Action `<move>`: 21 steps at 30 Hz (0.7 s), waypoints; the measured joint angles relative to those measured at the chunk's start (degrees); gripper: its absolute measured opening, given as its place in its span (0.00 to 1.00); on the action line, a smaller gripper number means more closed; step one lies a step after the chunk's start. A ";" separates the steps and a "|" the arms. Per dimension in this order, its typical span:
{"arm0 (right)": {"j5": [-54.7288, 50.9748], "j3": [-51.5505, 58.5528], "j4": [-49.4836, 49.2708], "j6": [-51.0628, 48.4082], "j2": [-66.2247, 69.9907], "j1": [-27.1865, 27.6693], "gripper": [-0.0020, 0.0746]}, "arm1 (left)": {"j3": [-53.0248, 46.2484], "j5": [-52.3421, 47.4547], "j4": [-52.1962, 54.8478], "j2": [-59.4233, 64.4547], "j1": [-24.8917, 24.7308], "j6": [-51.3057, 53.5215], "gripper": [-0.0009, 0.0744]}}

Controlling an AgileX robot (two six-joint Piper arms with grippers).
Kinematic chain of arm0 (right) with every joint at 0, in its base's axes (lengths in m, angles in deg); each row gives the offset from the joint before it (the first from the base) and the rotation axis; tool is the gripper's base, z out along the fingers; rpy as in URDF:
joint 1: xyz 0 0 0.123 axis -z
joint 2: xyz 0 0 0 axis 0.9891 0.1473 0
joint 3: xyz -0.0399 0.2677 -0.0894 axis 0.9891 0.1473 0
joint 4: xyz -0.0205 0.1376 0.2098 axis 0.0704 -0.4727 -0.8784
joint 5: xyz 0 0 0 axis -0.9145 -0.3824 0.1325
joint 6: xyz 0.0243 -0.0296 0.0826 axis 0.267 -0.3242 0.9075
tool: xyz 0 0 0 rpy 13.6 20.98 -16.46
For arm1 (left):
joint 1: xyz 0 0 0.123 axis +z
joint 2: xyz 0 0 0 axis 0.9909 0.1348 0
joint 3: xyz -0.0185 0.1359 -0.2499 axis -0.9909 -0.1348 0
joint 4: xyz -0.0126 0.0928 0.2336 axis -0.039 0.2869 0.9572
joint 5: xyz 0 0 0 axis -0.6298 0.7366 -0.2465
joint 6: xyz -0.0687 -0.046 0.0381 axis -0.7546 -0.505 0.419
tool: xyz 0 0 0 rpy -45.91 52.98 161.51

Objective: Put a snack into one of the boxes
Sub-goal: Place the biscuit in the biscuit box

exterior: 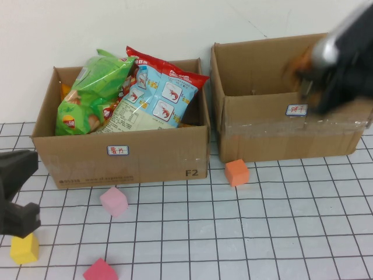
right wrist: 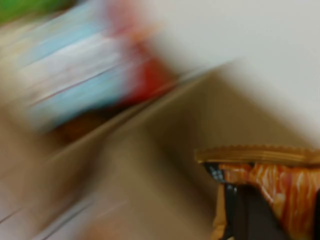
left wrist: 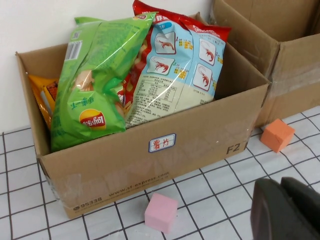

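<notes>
Right gripper [exterior: 306, 87] hangs over the right box [exterior: 291, 137], above that box's front wall near its small label [exterior: 296, 109], and its jaws are clamped on an orange snack bag [right wrist: 272, 182]. From the right wrist, the bag's crimped edge and orange wrapper show between the dark fingers [right wrist: 247, 212]. From above, the bag is only an orange-brown smear beside the gripper, over the right box's open top, not resting on the box floor.

Left gripper [exterior: 14, 198] hangs high above the grid table [exterior: 262, 233], well to the front-left of the left box [exterior: 122, 157], jaws together and holding nothing; a yellow cube [exterior: 24, 249] lies just in front of it.

The left box stands just left of the right box and holds a green chip bag [exterior: 93, 93] and a blue-and-red shrimp-snack bag [exterior: 154, 93], both leaning upright and poking above the rim. An orange cube [exterior: 236, 172] lies before the gap between the boxes. A pink cube [exterior: 113, 202] lies in front of the left box, and a red cube [exterior: 100, 271] farther forward.
</notes>
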 joint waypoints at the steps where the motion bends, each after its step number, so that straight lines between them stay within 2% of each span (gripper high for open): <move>1: 3.03 -1.43 -1.48 -0.54 0.17 0.00 0.27 | 0.00 -0.13 0.00 0.00 0.00 0.00 0.01; 3: 8.46 -5.12 -4.53 -1.83 1.87 0.00 0.27 | 0.00 -0.83 -0.13 0.00 0.00 0.00 0.01; 7: 11.43 -12.67 -8.06 -1.90 9.03 0.00 0.28 | 0.00 -2.16 -0.13 0.00 0.00 0.00 0.01; 9: 11.32 -16.43 -12.09 -1.25 13.92 0.00 0.39 | 0.00 -2.85 -0.13 0.00 0.00 0.00 0.01; 12: 10.16 -19.43 -18.03 -1.24 19.21 0.00 0.65 | 0.00 -3.37 1.23 0.00 0.00 0.00 0.01; 15: 7.84 -19.76 -20.63 -1.47 20.49 0.00 0.77 | 0.00 -3.74 4.19 0.00 0.00 0.00 0.01; 18: 4.89 -19.98 -20.85 -1.47 18.83 0.00 0.74 | 0.00 -3.87 6.55 -0.26 0.00 -0.25 0.01; 19: 3.70 -19.98 -20.35 -1.34 17.56 0.00 0.71 | 0.00 -3.87 6.91 -0.58 0.00 -0.43 0.01; 21: -0.12 -19.98 -17.25 0.24 14.31 0.00 0.58 | 0.00 -3.87 8.43 -1.81 0.00 -1.51 0.01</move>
